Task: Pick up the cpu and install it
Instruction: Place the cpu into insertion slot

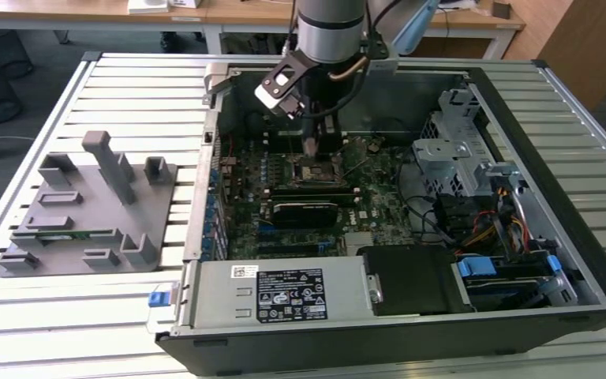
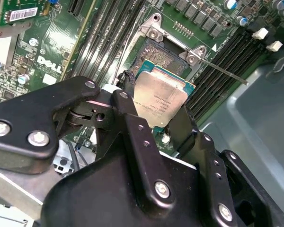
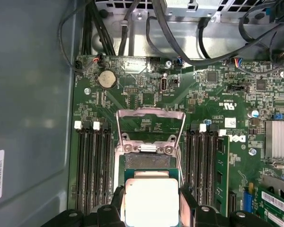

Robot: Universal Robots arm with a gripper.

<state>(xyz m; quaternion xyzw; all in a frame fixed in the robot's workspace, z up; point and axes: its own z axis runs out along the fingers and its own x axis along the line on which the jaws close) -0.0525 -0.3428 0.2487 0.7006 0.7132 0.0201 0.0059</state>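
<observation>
Silver-grey metal tops the cpu (image 2: 157, 101) (image 3: 151, 202), which sits pinched by two opposite edges between the black fingers (image 2: 127, 111) (image 3: 117, 201) of the gripper (image 2: 154, 116) (image 3: 151, 204) (image 1: 312, 147). The fingers are closed on the chip, one on each side, and its flat top faces both wrist cameras. A thin green edge shows along one side of the chip in the second wrist view.

The cpu hangs right over the socket (image 2: 160, 59) (image 3: 146, 163) (image 1: 314, 170), covering the part of it nearest the gripper. The far strip of the socket's contact field stays bare beyond the chip. Whether the chip touches the socket or floats just above it I cannot tell.

The socket's metal frame (image 3: 151, 124) (image 2: 173, 40) is flipped open and stands on the socket's far side from the gripper. A thin lever (image 2: 223, 72) sticks out from a corner of that frame. Black memory slots (image 3: 92, 165) (image 2: 109, 42) run in rows on both sides of the socket. A round coin battery (image 3: 106, 79) lies on the green board (image 3: 203, 94) (image 1: 282, 229) beyond the open frame.

In the exterior view the arm reaches straight down into the open case (image 1: 555, 158), with the gripper just above the socket near the board's middle. Well apart from the socket, outside the case on the exterior view's left, a grey fixture (image 1: 82, 213) rests on the slatted table (image 1: 29, 316).
</observation>
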